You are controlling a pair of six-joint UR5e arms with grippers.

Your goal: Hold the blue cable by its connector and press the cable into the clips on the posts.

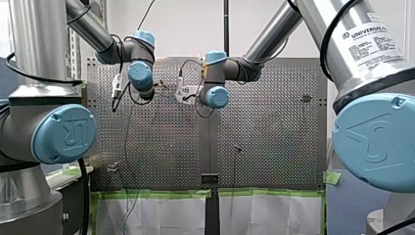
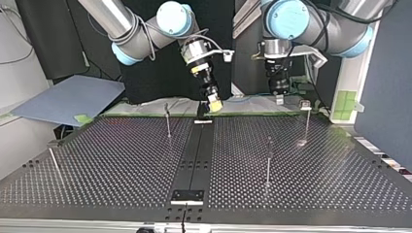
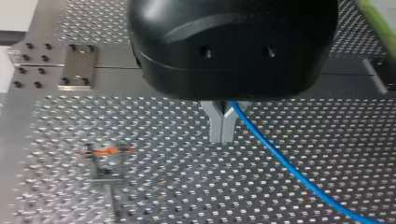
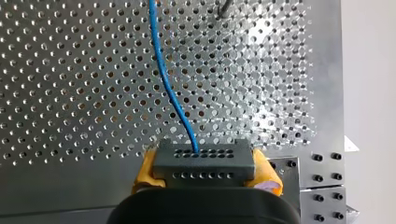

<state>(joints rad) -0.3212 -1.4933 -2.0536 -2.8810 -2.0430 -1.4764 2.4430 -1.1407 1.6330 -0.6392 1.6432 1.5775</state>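
One thin blue cable (image 4: 169, 88), rising out of a dark grey perforated block connector (image 4: 204, 158) and running away over the perforated metal table (image 4: 70, 70) toward a thin dark post (image 4: 224, 7) at its far end. Connector clamped between the yellow pads (image 4: 145, 170) of my right gripper (image 4: 205, 170), one pad against each side.

In the left wrist view, blue cable slanting away from just beside the grey metal fingers (image 3: 215, 126) of my left gripper (image 3: 222, 137). Fingertips pressed together there, with the cable emerging from behind one finger close under the black body. Pinched or merely alongside: cannot tell.

Off to the side of those fingers, a short post with an orange-marked clip (image 3: 108, 156), standing on the table well apart from the cable.

In the top view, both grippers low at the table's far edge and near each other, with thin upright rods (image 2: 268, 160) spread over the plate in front of them.
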